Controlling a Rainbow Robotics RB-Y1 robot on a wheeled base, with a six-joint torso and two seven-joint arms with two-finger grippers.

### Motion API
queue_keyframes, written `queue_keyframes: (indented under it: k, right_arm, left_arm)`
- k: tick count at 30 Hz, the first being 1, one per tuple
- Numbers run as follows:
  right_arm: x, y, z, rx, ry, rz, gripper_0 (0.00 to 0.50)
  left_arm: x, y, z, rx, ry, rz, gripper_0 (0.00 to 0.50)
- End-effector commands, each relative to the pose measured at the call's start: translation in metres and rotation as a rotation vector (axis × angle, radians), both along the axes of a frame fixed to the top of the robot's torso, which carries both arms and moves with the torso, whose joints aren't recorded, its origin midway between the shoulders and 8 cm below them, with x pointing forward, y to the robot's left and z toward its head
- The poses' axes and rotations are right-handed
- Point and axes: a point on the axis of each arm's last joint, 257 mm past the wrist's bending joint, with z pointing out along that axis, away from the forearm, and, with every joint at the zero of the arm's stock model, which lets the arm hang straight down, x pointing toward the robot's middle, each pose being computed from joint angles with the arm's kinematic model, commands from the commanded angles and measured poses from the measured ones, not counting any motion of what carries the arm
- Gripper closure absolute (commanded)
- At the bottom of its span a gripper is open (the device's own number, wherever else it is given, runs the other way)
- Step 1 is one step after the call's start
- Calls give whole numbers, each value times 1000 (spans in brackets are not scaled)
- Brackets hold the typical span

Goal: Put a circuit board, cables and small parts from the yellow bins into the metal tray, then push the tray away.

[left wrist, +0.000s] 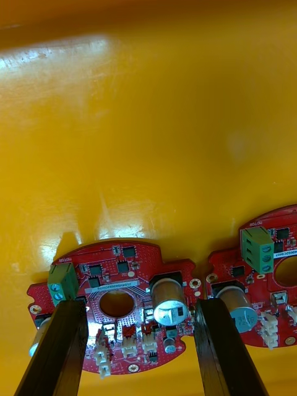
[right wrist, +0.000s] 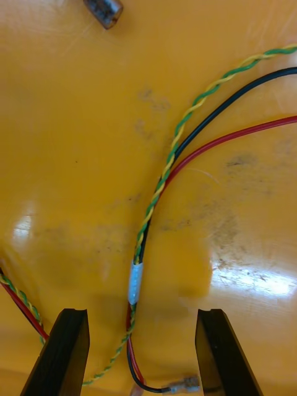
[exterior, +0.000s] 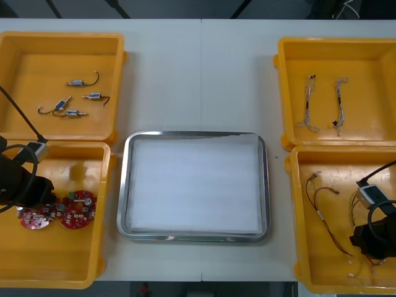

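We find both spread to pinch: left gripper (left wrist: 141,307) straddling round red circuit board (left wrist: 124,267), metal tray's (exterior: 122,185) eight o'clock; right gripper (right wrist: 142,312) straddling twisted green-yellow cable (right wrist: 162,179), four o'clock

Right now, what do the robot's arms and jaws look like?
Both arms are black and bulky. The left arm carries a small grey box near its wrist, with a black cable curving from it; the right arm has the same. The jaws are flat black bars with squared tips.

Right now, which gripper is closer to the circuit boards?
Left. The left gripper is open over the circuit boards in the near left bin, fingers straddling one. The right gripper sits across the tray, open above cables in the near right bin.
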Motion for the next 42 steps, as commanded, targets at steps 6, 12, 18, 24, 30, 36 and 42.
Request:
queue_keyframes:
  k: [6, 12, 18, 24, 30, 36, 42]
  right_arm:
    - [-6, 10, -20, 8, -1, 27, 0]
    - [-5, 11, -23, 10, 1, 30, 0]
    - [-5, 11, -23, 11, 1, 29, 471]
    - [-1, 12, -21, 10, -6, 36, 500]
    - [15, 12, 0, -8, -43, 66, 500]
    - [25, 7, 32, -38, -71, 89, 500]
    - [26, 5, 58, -54, -72, 99, 500]
  left_arm:
    - [-15, 24, -6, 40, 26, 23, 0]
    - [-14, 23, -10, 38, 21, 17, 0]
    - [-15, 24, -11, 42, 20, 17, 0]
    - [-15, 27, -11, 46, 20, 19, 0]
    - [-16, 27, -16, 42, 21, 21, 0]
    - [-15, 27, -22, 35, 8, 21, 0]
    - [-14, 28, -21, 37, 6, 21, 0]
